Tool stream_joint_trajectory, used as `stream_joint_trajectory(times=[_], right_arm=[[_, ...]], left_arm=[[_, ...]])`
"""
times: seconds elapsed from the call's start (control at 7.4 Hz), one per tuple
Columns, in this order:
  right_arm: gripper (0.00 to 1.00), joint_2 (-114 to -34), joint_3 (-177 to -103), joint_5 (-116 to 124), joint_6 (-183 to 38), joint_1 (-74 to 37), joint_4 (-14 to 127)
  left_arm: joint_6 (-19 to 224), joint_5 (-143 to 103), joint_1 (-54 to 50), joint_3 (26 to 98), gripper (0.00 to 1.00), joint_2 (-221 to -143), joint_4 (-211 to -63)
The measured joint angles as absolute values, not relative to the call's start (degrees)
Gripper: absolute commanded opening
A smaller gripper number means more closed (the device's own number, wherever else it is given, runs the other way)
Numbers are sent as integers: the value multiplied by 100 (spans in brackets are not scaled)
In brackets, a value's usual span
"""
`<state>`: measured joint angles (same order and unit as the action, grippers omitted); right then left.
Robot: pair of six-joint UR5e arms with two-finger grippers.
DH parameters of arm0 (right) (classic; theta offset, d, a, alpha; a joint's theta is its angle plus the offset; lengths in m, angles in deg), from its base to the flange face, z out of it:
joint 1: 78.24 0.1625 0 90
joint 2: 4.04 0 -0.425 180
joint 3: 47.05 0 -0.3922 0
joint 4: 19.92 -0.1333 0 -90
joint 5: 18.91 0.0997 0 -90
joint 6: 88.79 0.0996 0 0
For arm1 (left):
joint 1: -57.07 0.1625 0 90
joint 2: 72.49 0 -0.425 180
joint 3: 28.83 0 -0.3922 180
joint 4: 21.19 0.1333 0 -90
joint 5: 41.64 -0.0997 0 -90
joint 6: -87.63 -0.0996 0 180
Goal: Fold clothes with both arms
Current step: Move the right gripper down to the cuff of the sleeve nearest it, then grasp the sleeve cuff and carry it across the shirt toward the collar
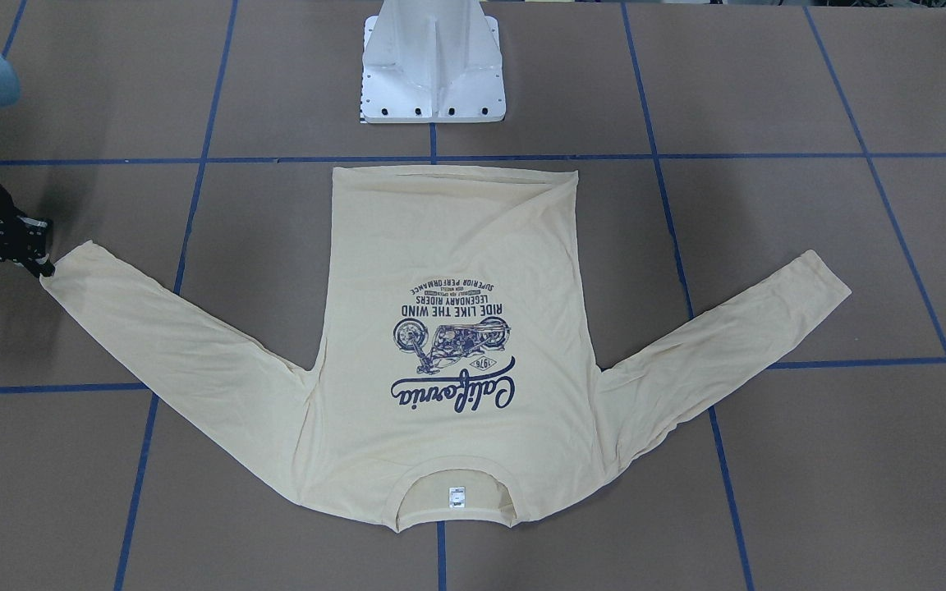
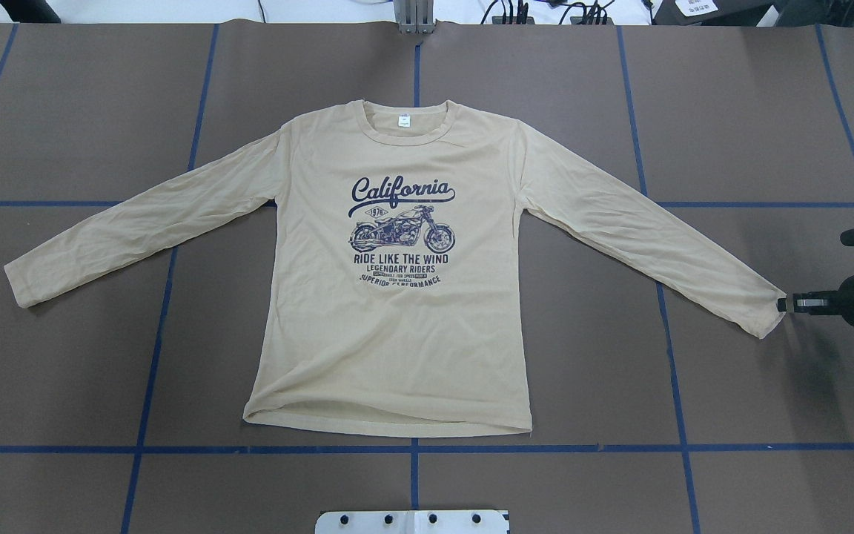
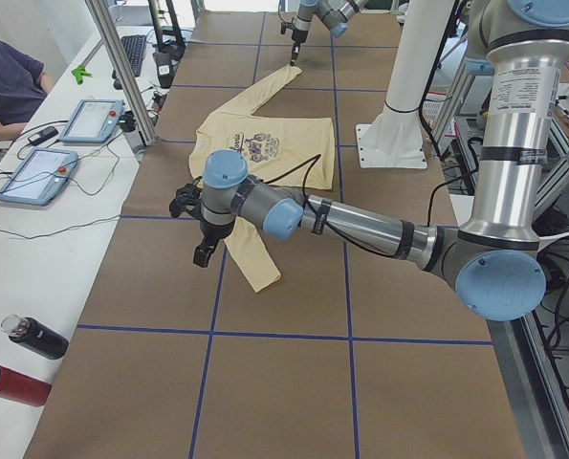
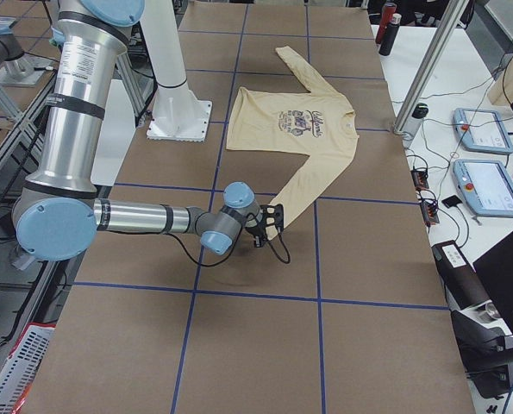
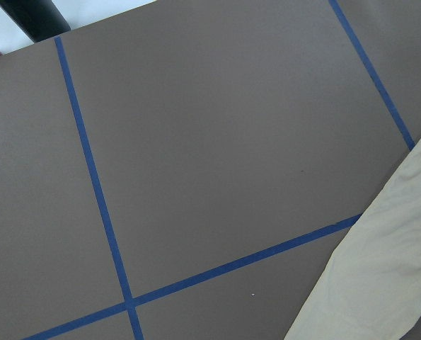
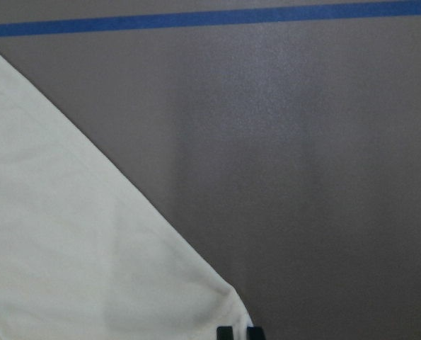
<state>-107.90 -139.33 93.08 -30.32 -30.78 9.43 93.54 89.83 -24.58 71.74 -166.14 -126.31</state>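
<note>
A: Black fingertips sit right at the bottom of the right wrist view, drawn close together with a sliver of pale cloth between them. What does the right gripper have?

B: It pinches the corner of a cuff, the one on the sleeve at the robot's right. The right arm reaches low across the table to it.

A: And the T-shirt itself?

B: It lies flat and front up in the middle of the table, both sleeves spread out and slanting back toward the robot's side. The navy print faces up, the neck label shows at the far edge, and the hem lies toward the white pedestal base. Around it, blue tape lines cross the brown surface.

A: Where is the left gripper?

B: It hangs above the table near the end of the other sleeve, not touching the cloth. The left arm crosses in front of that sleeve in the left side view.

A: Is it spread or pressed together?

B: It is spread wide: the side view shows its fingers apart, though its own wrist camera sees just tape, table and a bit of sleeve.
</note>
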Motion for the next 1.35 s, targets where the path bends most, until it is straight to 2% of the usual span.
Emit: stream_joint_trajectory(times=[0.41,0.54,0.81,1.08,1.35], right_arm=[[0,-10776,-14005,9380,-3174,-2902,973],[0,-10732,-14233,9497,-3186,-2773,1231],[0,-10310,-15384,9725,-3191,-2515,2948],[0,-9318,-16093,9729,-3125,-2473,4706],[0,-7911,-16129,9547,-3023,-2743,6228]], left_arm=[[9352,8984,-2458,7173,100,-16602,-12631],[9352,8984,-2458,7172,100,-16601,-12631],[9352,8984,-2458,7172,100,-16601,-12631],[9352,8980,-2454,7170,100,-16600,-12631],[9363,8983,-2444,7162,100,-16606,-12631]])
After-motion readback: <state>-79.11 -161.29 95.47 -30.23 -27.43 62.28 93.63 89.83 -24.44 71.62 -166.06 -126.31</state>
